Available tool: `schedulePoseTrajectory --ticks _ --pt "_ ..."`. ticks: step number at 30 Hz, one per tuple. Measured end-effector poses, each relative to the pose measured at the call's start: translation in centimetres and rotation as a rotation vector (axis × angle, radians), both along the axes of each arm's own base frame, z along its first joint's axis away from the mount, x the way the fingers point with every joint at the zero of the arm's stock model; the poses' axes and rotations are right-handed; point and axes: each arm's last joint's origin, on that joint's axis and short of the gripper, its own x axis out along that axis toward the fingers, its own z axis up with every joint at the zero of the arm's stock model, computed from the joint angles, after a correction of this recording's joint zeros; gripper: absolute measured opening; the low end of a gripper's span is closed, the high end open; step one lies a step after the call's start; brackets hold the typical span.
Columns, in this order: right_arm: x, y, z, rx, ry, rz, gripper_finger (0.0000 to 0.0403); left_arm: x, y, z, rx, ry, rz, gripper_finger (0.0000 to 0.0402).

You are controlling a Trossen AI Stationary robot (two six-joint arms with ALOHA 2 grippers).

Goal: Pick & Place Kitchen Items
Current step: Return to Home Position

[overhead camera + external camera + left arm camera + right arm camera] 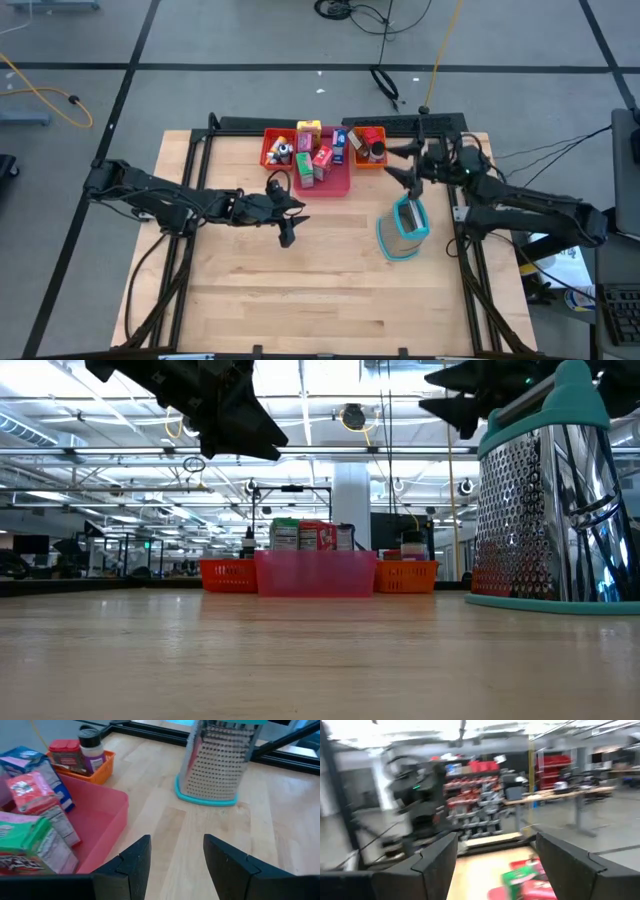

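Several small food boxes (green, red, purple, blue) stand in the pink tray (338, 184), with the boxes (35, 815) close in the left wrist view. A red box and a dark-capped jar (90, 747) sit in the orange tray (356, 160). Tiny bottles (281, 151) lie in the red tray. My left gripper (296, 222) (175, 857) hovers open above bare table, just near of the pink tray. My right gripper (393, 163) (495, 855) hangs open in the air beside the orange tray, above the grater.
A metal grater with a teal handle and base (403, 228) (215, 765) stands upright on the table right of centre, below the right gripper. The three trays line the far edge. Bare wood (300, 290) fills the middle and near side.
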Motion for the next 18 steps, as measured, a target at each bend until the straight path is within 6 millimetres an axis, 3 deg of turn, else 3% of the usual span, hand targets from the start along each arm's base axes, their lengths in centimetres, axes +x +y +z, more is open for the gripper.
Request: schedulePoseTrajectory --ticks 9,18 --pt "-1.0 4.6 0.4 -0.109 0.054 0.091 0.0233 -0.2 -0.8 0.0 0.059 -0.002 0.062 0.0184" --pt "-1.8 6.3 0.3 -0.177 0.099 0.063 0.0212 -0.3 -1.4 0.0 0.059 -0.002 0.042 0.0184"
